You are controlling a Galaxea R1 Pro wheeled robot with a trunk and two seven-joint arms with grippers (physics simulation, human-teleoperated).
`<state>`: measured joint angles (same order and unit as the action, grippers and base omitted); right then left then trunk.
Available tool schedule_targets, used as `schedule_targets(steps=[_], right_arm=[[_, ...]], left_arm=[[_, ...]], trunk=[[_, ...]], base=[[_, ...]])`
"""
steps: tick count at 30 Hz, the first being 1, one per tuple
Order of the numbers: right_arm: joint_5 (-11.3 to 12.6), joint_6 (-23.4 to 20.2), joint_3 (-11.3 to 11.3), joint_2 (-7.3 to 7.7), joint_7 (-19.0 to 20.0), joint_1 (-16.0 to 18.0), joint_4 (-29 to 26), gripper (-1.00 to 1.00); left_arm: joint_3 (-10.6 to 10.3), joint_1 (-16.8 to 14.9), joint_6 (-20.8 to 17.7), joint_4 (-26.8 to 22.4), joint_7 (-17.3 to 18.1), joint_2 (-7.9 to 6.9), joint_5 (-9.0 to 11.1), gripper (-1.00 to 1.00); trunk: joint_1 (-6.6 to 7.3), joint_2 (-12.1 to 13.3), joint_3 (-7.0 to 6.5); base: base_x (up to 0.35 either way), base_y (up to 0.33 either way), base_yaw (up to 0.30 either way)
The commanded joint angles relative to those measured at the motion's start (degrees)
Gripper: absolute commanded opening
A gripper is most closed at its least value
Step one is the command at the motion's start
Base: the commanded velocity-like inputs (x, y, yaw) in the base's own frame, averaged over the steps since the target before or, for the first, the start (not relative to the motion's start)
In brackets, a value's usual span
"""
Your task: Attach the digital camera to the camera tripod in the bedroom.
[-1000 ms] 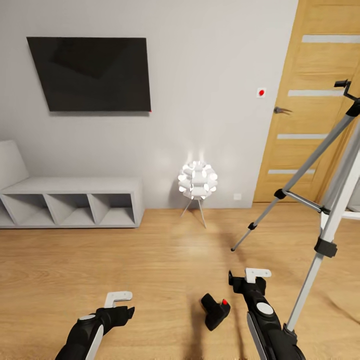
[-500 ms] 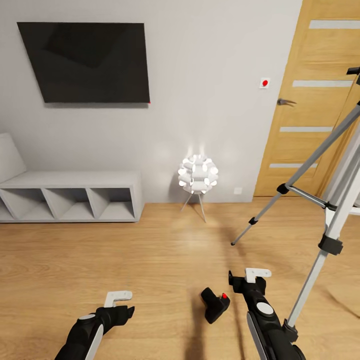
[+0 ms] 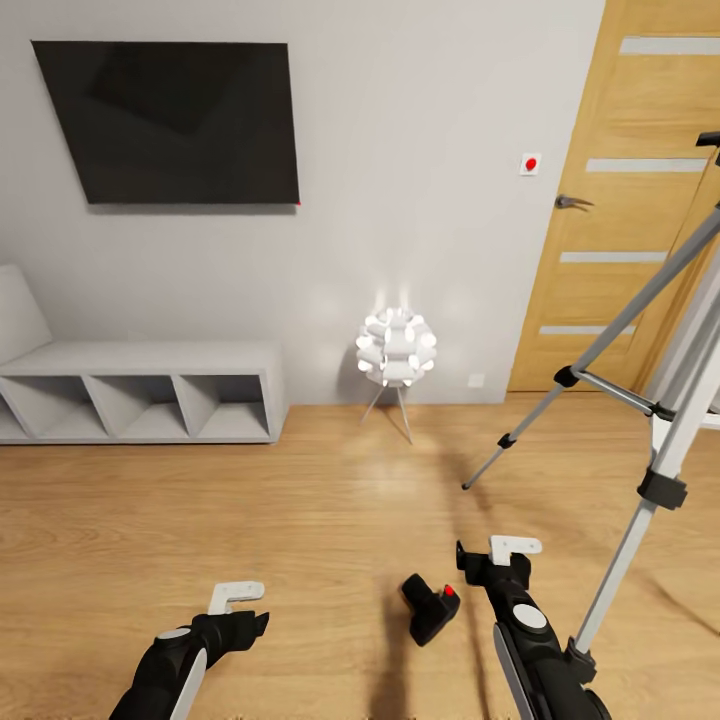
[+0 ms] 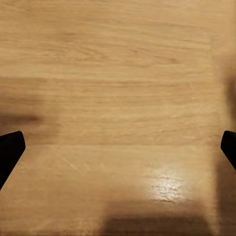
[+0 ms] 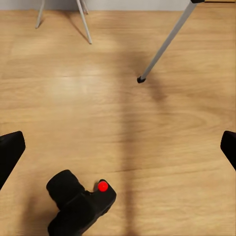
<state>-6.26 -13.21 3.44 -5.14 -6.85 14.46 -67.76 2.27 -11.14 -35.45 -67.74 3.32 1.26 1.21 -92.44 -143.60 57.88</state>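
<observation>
Well above the wood floor, my right gripper [image 3: 497,562] hangs with its two fingers spread wide and nothing between them; in the right wrist view the dark fingertips [image 5: 11,150] sit at opposite edges of the picture. The digital camera [image 3: 431,608] lies on the floor [image 3: 330,500] below this gripper, toward my left side, a small black chunky body with its red button facing up. In the right wrist view the digital camera sits low between the fingers but off to one side, so I judge I am not yet lined up over it.

I take the step in hand to be the approach for the pick-up, with nothing grasped so far. The next move calls for shifting the right gripper sideways over the camera body, then lowering and closing on it. Whether the body lies flat or tipped I cannot quite tell from here.

My right forearm reaches forward and down. My left gripper [image 3: 235,603] is also open and empty, held low over bare floor, well apart from the camera.

The camera tripod [image 3: 650,400] stands close on my right, one silver leg planted near my right arm and another angling out toward the wooden door [image 3: 620,200]. Beyond, a white ball-shaped lamp [image 3: 396,357] glows against the wall.
</observation>
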Motion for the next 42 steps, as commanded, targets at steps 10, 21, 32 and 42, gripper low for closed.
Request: schedule_targets(steps=[10, 21, 32, 42], right_arm=[[-0.6, -0.4, 0.0, -0.04, 0.0, 0.0, -0.1, 1.00], [-0.6, -0.4, 0.0, -0.04, 0.0, 0.0, -0.1, 1.00], [-0.7, -0.2, -0.3, 0.00, 0.3, 0.0, -1.3, 1.00], [-0.7, -0.1, -3.6, 0.13, 1.2, 0.0, -8.8, 1.00]], left_arm=[[0.2, 0.0, -0.3, 0.1, 0.3, 0.06, 0.1, 1.00], [0.2, 0.0, -0.3, 0.1, 0.3, 0.10, 0.1, 1.00], [0.1, 0.0, -0.3, -2.4, 0.3, 0.05, 0.0, 1.00], [0.2, 0.0, -0.3, -12.9, 0.3, 0.04, 0.0, 1.00]], trunk=[[-0.24, -0.2, 2.28], [-0.53, -0.3, 4.72], [-0.78, -0.4, 6.93], [-0.78, -0.4, 6.93]], base=[[0.000, 0.000, 0.000], [0.000, 0.000, 0.000], [0.000, 0.000, 0.000], [0.000, 0.000, 0.000]])
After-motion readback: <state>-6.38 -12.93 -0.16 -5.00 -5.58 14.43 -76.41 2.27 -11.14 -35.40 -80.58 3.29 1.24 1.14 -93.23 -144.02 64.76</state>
